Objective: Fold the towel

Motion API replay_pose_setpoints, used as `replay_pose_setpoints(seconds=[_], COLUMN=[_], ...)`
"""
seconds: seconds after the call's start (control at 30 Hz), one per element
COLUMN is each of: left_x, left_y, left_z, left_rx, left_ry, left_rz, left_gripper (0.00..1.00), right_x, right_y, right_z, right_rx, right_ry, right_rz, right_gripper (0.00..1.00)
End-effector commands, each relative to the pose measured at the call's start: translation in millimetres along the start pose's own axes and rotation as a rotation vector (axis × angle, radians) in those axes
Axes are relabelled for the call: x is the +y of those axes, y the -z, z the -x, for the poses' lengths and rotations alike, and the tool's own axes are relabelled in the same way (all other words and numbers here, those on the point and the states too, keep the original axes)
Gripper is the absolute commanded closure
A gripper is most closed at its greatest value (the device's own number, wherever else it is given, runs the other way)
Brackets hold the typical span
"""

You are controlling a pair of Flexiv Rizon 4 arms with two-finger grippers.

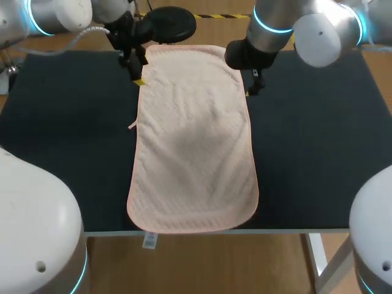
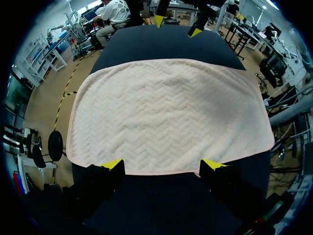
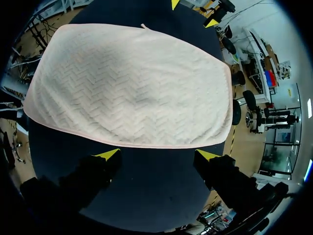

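My left tool hangs with fingers apart at the far-left hem of the towel, a pale pink rounded rectangle with zigzag weave, lying flat down the middle of the dark matte worktop to its near edge. My right tool, fingers likewise apart, sits beside the far-right hem

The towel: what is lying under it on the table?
Only the dark table shows around the towel, which lies spread out on it and reaches its front edge. Anything beneath the towel is covered and cannot be seen.
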State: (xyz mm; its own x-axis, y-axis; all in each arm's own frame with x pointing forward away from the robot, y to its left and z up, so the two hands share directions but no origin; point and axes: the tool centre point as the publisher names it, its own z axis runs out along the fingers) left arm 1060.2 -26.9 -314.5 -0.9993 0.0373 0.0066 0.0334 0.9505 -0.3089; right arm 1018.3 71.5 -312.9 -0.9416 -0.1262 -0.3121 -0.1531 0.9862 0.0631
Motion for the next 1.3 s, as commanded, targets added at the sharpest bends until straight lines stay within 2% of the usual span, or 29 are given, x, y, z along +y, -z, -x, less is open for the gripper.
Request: replay_pose_setpoints(seconds=[0.03,0.17,0.3,0.47,0.7,0.9,1.1,1.3], left_x=[0.0,0.0,-1.6,-0.9,2.3,5.1,12.1,15.3], left_y=[0,0,-1,-29,-60,-77,-88,-96], left_z=[1.2,1.2,-2.8,2.0,8.4,6.2,1.3,-1.3], left_rx=[0.003,0.003,-0.023,-0.008,0.016,0.044,0.062,0.038], left_ry=[-0.001,-0.001,-0.046,-0.029,-0.002,0.01,0.028,0.015], left_rz=[0.001,0.001,0.059,0.098,0.069,0.075,0.114,0.166], left_gripper=[0.0,0.0,0.0,0.0,0.0,0.0,0.0,0.0], right_x=[0,0,0,6,17,17,14,10], right_y=[2,2,0,-32,-64,-90,-102,-107], right_z=[0,0,0,-5,-2,-5,-7,-7], right_rx=[0.002,0.002,0.0,0.07,0.133,0.184,0.186,0.196], right_ry=[0.0,0.0,-0.006,-0.057,-0.101,-0.118,-0.096,-0.105], right_rz=[-0.005,-0.005,-0.007,-0.024,-0.02,-0.02,-0.026,-0.014], right_gripper=[0.0,0.0,0.0,0.0,0.0,0.0,0.0,0.0])
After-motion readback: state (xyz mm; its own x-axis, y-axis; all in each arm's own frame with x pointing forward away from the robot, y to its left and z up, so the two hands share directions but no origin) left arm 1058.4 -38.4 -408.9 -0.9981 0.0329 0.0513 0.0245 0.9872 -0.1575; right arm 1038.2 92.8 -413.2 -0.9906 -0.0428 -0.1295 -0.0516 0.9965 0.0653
